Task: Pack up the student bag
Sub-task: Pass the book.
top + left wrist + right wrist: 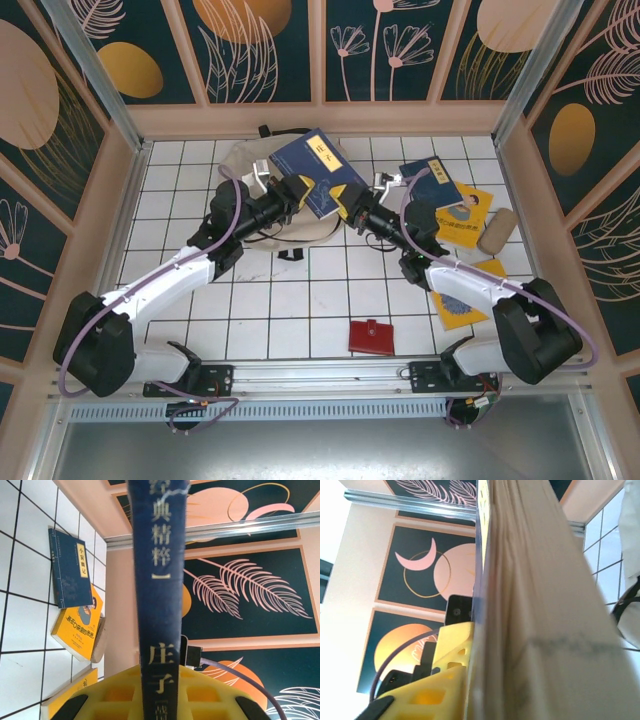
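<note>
The student bag (243, 160), a beige fabric backpack with black straps, lies at the back middle of the tiled table, partly hidden by a dark blue book (315, 170) held above it. My left gripper (293, 191) is shut on the book's left edge. In the left wrist view the book's spine (157, 580) with gold characters stands between the yellow fingers (112, 690) of the left gripper (161, 685). My right gripper (351, 206) is closing on the book's bottom edge. In the right wrist view the page edge (535, 605) runs through the right gripper (520, 680).
To the right lie a second blue book (430, 180), a yellow book (465, 212), a tan cylindrical pouch (495, 231) and another yellow book (462, 303) under the right arm. A red wallet (371, 336) sits near the front edge. Enclosure walls surround the table.
</note>
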Tool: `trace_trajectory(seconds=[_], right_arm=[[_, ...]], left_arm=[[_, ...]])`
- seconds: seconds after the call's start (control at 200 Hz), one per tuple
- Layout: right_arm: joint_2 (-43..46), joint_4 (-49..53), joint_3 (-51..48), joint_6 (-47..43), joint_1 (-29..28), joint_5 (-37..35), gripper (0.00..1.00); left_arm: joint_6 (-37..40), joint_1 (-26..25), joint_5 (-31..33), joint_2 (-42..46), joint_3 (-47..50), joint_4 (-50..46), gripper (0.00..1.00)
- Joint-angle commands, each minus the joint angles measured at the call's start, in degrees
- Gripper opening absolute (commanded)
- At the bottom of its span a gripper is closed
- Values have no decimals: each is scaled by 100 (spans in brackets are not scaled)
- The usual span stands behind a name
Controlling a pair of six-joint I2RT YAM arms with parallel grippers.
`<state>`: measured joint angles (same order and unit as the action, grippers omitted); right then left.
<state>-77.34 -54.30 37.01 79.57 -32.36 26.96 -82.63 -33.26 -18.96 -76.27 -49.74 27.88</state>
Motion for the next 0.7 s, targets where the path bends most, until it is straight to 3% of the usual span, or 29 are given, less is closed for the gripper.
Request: trace_trajectory(seconds=[0.0, 0.07, 0.155, 0.235, 0.415, 0.551, 0.696], right_arm=[[-40, 210, 218, -347, -54, -212, 14], [14, 546, 243, -666, -59, -356, 5], [110, 1205, 342, -1205, -42, -631, 0], [199, 1900, 423, -1700, -35, -1006, 0], [351, 3082, 517, -2389, 69, -1668, 0], [531, 3759, 483, -2817, 72, -1862, 0], [899, 4012, 183, -2927, 353, -1967, 0]], left_arm=[[72, 42, 6, 125, 55, 190, 1], [550, 90, -28, 91, -107, -352, 16], [1444, 133, 281, 16, -411, -1413, 57], [2312, 145, 953, -99, -749, -2563, 72], [4045, 153, 2105, -235, -912, -3706, 89], [5036, 154, 2261, -665, -1289, -4382, 93], [5742, 152, 1858, -1438, -1869, -4809, 90]])
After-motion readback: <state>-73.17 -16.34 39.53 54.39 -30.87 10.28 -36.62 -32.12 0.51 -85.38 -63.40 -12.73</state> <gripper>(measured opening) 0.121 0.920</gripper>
